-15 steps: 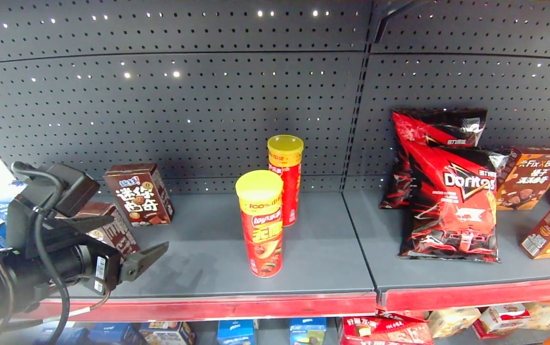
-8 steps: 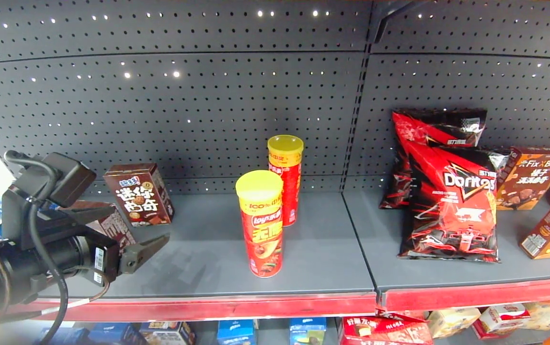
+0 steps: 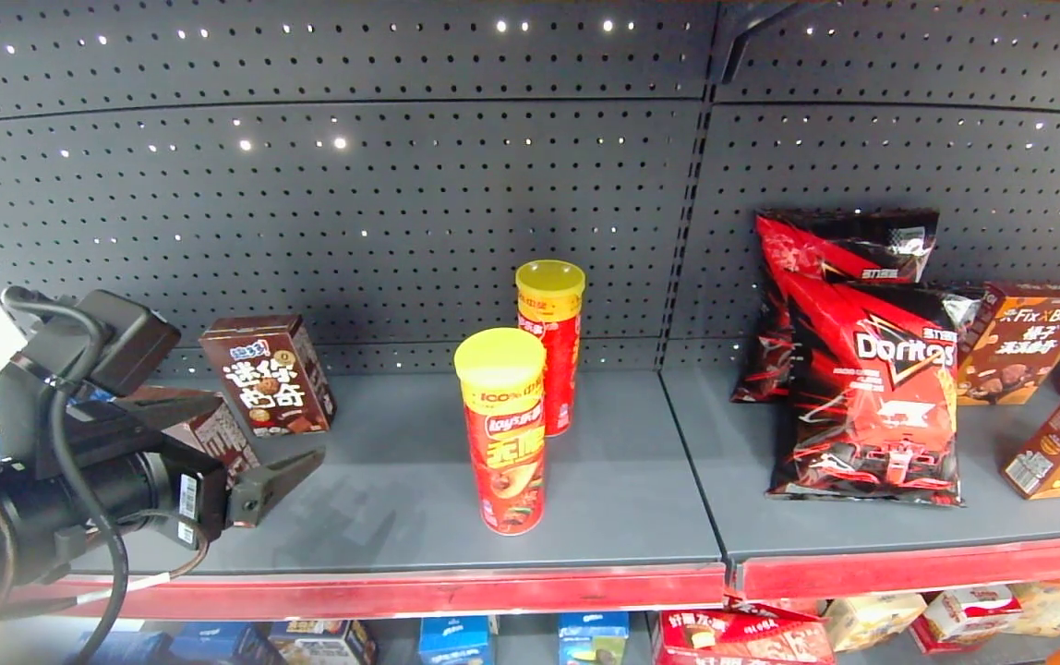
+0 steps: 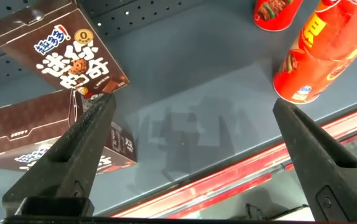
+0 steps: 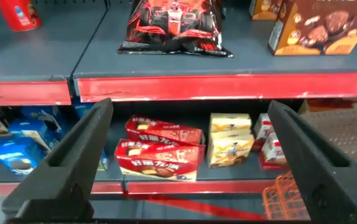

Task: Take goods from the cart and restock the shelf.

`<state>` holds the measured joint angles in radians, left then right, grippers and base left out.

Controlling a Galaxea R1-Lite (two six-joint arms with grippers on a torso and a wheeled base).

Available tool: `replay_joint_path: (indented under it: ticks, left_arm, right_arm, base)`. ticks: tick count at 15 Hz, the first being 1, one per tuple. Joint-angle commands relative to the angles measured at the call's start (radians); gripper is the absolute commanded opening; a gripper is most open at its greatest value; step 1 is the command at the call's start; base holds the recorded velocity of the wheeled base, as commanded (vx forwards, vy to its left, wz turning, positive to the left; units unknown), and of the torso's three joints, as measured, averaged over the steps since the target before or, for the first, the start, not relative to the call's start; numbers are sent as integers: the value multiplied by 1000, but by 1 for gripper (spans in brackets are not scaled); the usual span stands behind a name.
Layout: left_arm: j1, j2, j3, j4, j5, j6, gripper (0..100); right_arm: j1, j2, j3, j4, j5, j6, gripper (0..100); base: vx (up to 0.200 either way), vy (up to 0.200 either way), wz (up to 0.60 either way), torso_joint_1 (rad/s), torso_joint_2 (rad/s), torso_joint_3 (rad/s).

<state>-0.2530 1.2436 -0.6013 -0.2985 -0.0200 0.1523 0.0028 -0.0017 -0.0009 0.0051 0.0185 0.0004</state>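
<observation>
Holding left hand (image 3: 269, 428) nearly still at shelf (image 3: 382, 503).

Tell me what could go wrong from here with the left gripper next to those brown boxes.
1. The open left gripper hangs close by the front brown box, which sits near the red shelf lip. A careless swing could clip the box and shove it off the edge or into the rear brown box.
2. The front chip can stands tall near the same edge, so a sideways sweep of the arm might topple it.
</observation>
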Motion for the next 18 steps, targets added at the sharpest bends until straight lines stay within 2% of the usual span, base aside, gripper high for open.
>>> replay_joint_path:
  ticks: [1,6,9,11,14,18]
  left_arm:
    - [-2,5,-2,-1,0,1,100]
    - [-6,36,-18,-2,-1,3,100]
    - [-55,189,-143,-2,3,7,100]
    - [-91,261,-183,-2,3,9,100]
    - [-126,310,-166,-14,5,9,100]
    - [-121,323,-130,-14,6,7,100]
  right_arm:
    - [-1,2,1,-1,0,0,100]
    - [0,2,1,-2,0,0,100]
    - [0,2,1,-2,0,0,100]
    - [0,2,1,-2,0,0,100]
    - [0,2,1,-2,1,0,100]
    - [0,2,1,-2,0,0,100]
  base:
    - [0,0,0,0,0,0]
    - [0,0,0,0,0,0]
    - [0,0,0,0,0,0]
    - [0,0,0,0,0,0]
    - [0,0,0,0,0,0]
    - [0,0,0,0,0,0]
